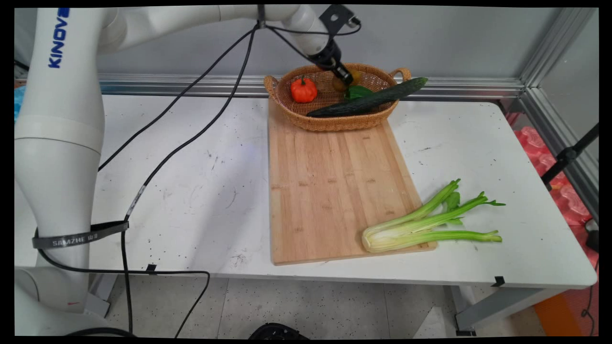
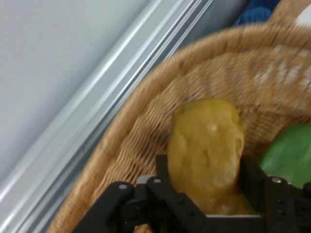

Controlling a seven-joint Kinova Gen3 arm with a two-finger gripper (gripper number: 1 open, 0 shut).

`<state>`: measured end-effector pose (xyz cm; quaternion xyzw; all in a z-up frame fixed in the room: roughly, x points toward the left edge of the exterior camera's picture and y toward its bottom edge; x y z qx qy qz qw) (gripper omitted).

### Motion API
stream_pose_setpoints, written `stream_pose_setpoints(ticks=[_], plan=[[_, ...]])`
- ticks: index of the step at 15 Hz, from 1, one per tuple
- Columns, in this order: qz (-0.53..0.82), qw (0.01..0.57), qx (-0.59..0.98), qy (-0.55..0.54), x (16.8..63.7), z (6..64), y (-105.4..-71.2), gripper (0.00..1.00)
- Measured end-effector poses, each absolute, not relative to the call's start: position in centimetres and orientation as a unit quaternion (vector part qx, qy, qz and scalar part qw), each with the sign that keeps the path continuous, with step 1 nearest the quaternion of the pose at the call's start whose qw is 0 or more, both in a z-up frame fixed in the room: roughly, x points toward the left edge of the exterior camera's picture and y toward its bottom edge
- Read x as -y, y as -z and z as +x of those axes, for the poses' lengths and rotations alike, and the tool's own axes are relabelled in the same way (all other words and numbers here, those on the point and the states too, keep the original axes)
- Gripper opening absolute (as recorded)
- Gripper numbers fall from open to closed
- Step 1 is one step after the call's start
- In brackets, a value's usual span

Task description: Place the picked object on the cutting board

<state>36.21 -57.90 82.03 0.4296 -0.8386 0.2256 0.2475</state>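
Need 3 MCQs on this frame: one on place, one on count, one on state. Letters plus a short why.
1. Where does the celery lie?
A. In the basket
B. On the near right corner of the cutting board, its stalks reaching out over the table
C. On the floor

2. How many orange pumpkins are in the basket?
A. One
B. Two
C. Three

3. What is the hand doing?
A. Hanging open above the bare board
B. Shut on the yellowish potato inside the basket
C. Shut on the cucumber

Answers:
1 B: its pale base rests on the board's corner, the green tips on the table.
2 A: a single pumpkin sits at the basket's left.
3 B: the hand view shows a finger on each side of the potato, wicker behind it.
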Motion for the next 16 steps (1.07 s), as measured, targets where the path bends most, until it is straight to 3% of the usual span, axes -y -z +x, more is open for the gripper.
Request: stream_pose_setpoints(ticks=[8, 16], plan=[[0.367, 0.273, 0.864, -0.209, 56.0, 30.0, -86.8, 0.00], [0.334, 0.281, 0.886, -0.154, 50.0, 26.5, -88.0, 0.00]])
